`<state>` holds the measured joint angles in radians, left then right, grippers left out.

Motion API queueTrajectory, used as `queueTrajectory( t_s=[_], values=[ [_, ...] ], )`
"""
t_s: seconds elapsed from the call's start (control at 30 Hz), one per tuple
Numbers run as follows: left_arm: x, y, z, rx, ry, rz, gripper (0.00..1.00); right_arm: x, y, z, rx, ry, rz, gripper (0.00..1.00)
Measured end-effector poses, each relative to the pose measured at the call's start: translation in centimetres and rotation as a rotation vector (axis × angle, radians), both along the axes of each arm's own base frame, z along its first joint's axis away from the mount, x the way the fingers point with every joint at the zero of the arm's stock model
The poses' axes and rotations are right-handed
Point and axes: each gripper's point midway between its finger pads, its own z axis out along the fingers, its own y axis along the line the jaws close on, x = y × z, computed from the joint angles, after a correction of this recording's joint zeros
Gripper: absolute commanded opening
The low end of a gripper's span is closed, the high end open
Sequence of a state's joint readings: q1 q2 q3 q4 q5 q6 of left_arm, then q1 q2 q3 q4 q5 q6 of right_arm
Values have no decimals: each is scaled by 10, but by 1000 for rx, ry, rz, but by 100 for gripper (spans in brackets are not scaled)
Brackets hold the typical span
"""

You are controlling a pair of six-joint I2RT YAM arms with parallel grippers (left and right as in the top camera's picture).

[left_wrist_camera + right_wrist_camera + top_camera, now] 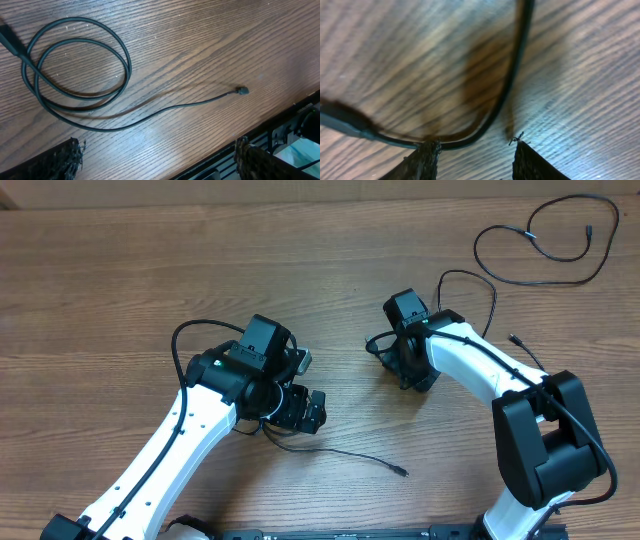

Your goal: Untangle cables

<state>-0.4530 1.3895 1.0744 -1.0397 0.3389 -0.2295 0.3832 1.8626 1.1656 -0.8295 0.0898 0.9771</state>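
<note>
Right wrist view: cable [455,145] bends just ahead of the half-open right gripper [476,146]

The thin black cable makes a curve directly in front of the fingertips. One part of it runs across the gap from one fingertip [431,149], which it seems to touch, toward the other. Then it turns and goes away forward, along the reach direction. Nothing is clamped: the jaws stand partly apart, with bare table [395,60] seen between them. I judge that the coming move depends on this bend. The part crossing the gap lies along the closing direction, so the jaws could better close on the part that runs forward, and for that the gripper must advance a little.

The left gripper [159,144] is wide open and holds nothing. Its coiled cable [129,70] lies ahead, toward the left of its view and apart from the fingers. The tail ends in a small plug [242,91], ahead on the other side. The right arm seems the nearer one to a grasp
</note>
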Motion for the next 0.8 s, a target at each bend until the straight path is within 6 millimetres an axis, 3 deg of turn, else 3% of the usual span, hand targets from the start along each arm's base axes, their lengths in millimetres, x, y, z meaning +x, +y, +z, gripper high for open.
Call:
queueTrajectory(
  t_s=[0.5,0.8],
  values=[
    [0,0,0,0,0,0,100,10,1,-6,9,-61,-20,44],
    [0,0,0,0,0,0,100,10,-9,-6,-48,-66,-26,39]
  ],
)
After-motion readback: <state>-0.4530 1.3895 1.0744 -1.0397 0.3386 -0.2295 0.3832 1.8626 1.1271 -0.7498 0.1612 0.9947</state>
